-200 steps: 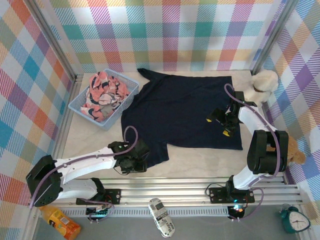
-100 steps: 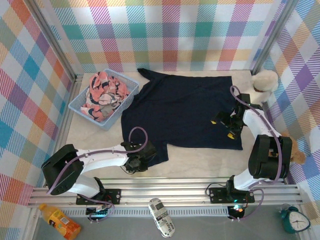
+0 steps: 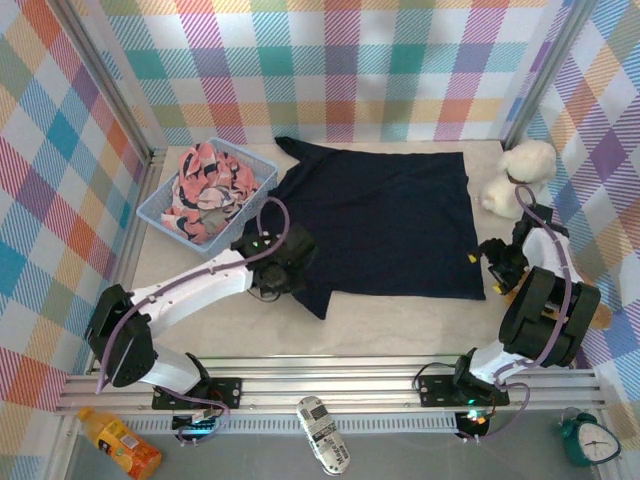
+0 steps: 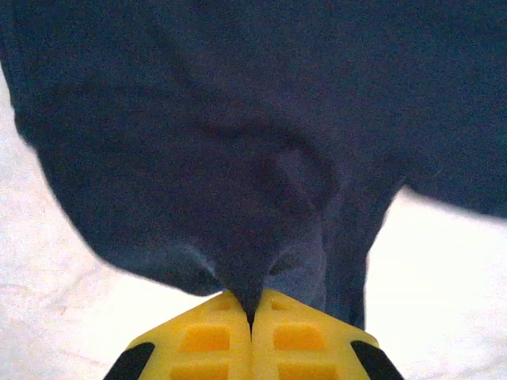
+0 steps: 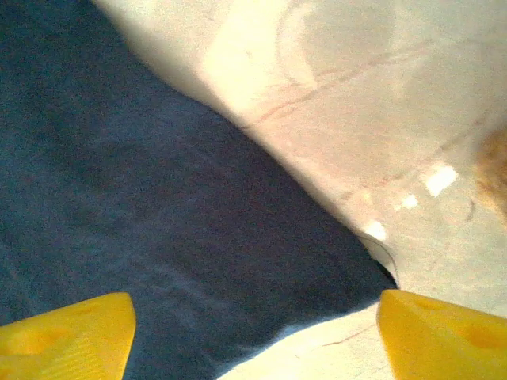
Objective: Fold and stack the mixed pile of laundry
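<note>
Since a second ago the left gripper (image 3: 285, 262) has swung up from the near edge of the table (image 3: 400, 325) and now sits over the near left part of the navy T-shirt (image 3: 380, 215). The shirt's near left flap has gone with it and is drawn into a narrower point. The right gripper (image 3: 488, 272) has slid across the right side of the shirt to its near right corner.

At the far left, the pink garment (image 3: 205, 185) with its navy-and-white print lies heaped in the light blue basket (image 3: 160, 218), which touches the shirt's left side.

Next to it, the left wrist view shows the left gripper (image 4: 252, 313) with its yellow fingers (image 4: 206, 336) pressed together, pinching a fold of the shirt (image 4: 238, 119). The cloth gathers into puckers at the pinch and hangs over the pale table (image 4: 444, 277). It may be the sleeve that is caught, though the close view is too dark to be sure.

The shirt lies mostly flat across the middle of the table, collar toward the basket.

In the right wrist view, the right gripper (image 5: 253, 340) has its yellow fingertips (image 5: 67, 332) spread wide. The shirt's (image 5: 158, 198) corner lies on the table (image 5: 356, 95) between them, not gripped.

A white plush toy (image 3: 525, 165) sits just beyond the shirt's far right corner.
</note>
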